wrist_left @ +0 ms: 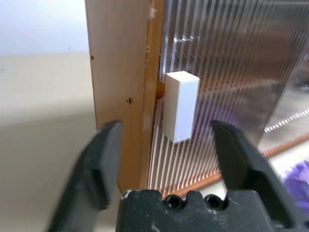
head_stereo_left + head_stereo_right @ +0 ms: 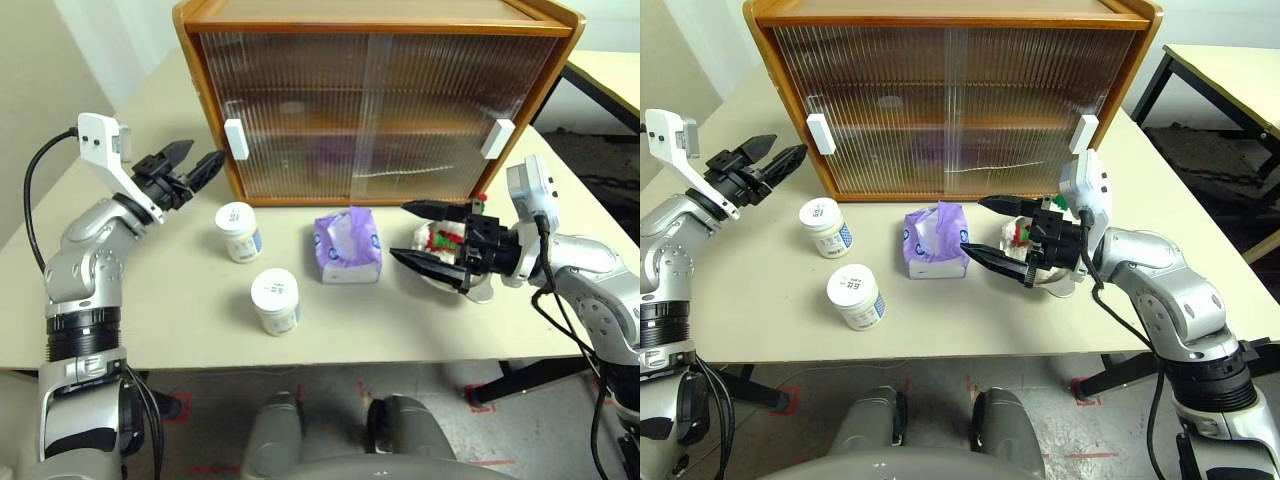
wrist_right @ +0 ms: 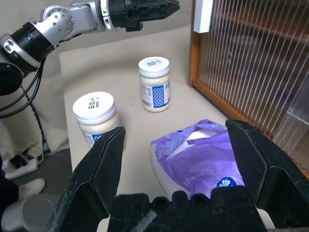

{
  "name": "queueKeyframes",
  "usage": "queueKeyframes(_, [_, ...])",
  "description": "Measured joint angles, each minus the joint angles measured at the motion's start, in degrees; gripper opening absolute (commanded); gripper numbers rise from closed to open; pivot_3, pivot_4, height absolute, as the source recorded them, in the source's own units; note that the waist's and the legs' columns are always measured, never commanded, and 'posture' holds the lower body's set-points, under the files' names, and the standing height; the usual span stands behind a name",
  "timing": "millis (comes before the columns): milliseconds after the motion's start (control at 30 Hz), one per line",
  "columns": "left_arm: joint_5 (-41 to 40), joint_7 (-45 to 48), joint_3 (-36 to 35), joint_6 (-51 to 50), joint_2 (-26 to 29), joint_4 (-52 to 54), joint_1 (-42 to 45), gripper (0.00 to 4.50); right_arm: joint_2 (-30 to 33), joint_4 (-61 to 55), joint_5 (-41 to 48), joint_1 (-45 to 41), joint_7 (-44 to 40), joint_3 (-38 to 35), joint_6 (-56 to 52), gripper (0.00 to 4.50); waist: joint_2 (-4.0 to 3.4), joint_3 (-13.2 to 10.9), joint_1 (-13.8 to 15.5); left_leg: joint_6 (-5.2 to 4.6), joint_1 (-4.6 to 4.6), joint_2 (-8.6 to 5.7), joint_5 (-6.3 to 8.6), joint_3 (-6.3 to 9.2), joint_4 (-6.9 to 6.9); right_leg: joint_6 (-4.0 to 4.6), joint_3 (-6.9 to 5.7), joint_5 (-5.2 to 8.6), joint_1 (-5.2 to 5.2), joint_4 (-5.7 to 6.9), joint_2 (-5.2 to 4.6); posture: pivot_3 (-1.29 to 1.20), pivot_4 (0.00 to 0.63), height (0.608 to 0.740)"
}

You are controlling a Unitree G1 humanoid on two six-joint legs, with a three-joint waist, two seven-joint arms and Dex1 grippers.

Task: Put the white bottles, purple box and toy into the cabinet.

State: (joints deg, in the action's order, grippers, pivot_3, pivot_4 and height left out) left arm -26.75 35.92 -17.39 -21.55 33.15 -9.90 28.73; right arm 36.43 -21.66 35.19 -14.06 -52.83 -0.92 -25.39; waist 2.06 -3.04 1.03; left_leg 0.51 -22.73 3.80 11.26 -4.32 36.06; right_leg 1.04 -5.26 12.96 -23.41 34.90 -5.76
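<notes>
The cabinet (image 2: 380, 100) stands at the back of the table with both ribbed doors closed. My left gripper (image 2: 203, 155) hovers open and empty just left of the cabinet's left white handle (image 1: 179, 106). Two white bottles (image 2: 238, 230) (image 2: 275, 300) stand in front of the cabinet's left half. Right of them lies the purple box (image 2: 347, 245). My right gripper (image 2: 400, 232) is open, pointing left at the box from close by. The toy (image 2: 1018, 235) shows red and green behind its fingers, mostly hidden.
The toy rests in a pale bowl (image 2: 1055, 282) under my right wrist. The beige table (image 2: 180, 340) has bare room at its front left, with its front edge close below the bottles. The cabinet's right handle (image 2: 497, 138) is white. Another table (image 2: 610, 70) stands at the back right.
</notes>
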Motion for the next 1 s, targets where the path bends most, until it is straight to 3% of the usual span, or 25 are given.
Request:
queueKeyframes(200, [1.5,-2.1,0.4,1.6,-1.5,-4.1,2.0,0.05,0.0,-0.6,0.1,0.3,1.0,-0.1,-0.4,4.5,0.03,0.0,0.1,0.0,-0.02,-0.01,0.0,0.02,0.02,-0.13,-0.02,-0.08,0.02,0.0,0.0,0.01,0.0,0.74])
queueKeyframes(567, [1.9,-1.8,2.4,2.0,-5.3,-7.0,5.8,0.01,-0.9,-2.1,0.3,0.5,4.1,-0.4,-1.1,4.5,0.05,0.0,-0.2,-0.01,-0.03,-0.02,-0.01,0.08,0.1,-0.27,-0.04,-0.16,0.03,0.1,0.02,-0.03,0.0,0.74])
queueKeyframes(1000, [2.2,-0.7,3.1,3.0,-5.8,-9.0,6.3,0.01,-2.2,-3.2,2.6,1.0,7.7,-3.0,-2.2,4.5,0.06,0.0,-0.5,-0.01,-0.03,-0.03,-0.01,0.09,0.16,-0.36,-0.04,-0.22,0.04,0.14,0.02,-0.05,0.0,0.74])
